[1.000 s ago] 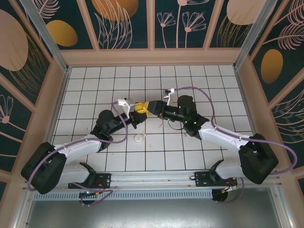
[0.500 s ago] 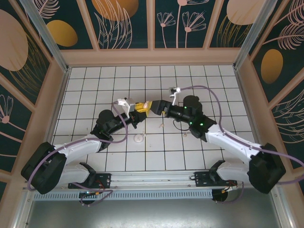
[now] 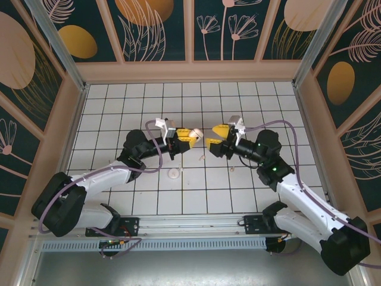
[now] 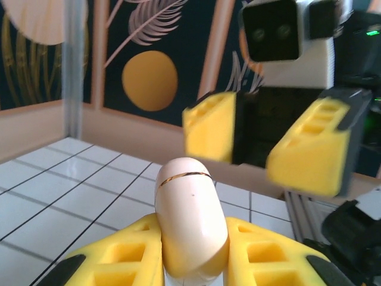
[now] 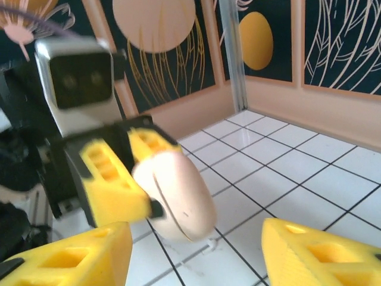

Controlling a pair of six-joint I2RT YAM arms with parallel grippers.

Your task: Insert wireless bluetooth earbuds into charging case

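Here, the wireless bluetooth earbuds (image 3: pixel 201 158) lie as tiny pale specks on the white tiled surface (image 3: pixel 119 107), below and between the two arms; a second speck (image 3: pixel 233 169) sits a little to the right. Above them, lifted clear of the tiles, is the charging case (image 4: pixel 190 223), a smooth pinkish capsule with a thin gold seam that looks closed. The left tool (image 3: pixel 186 136) is clenched on its lower end, so the rounded top points at the right tool (image 3: pixel 216 136). That one faces it from close by, its yellow fingers spread and holding nothing.

Risks, as a judgement: the case is glossy and gripped only at its base, so a push on the lid could twist it loose and drop it. The two tools are near enough to collide.
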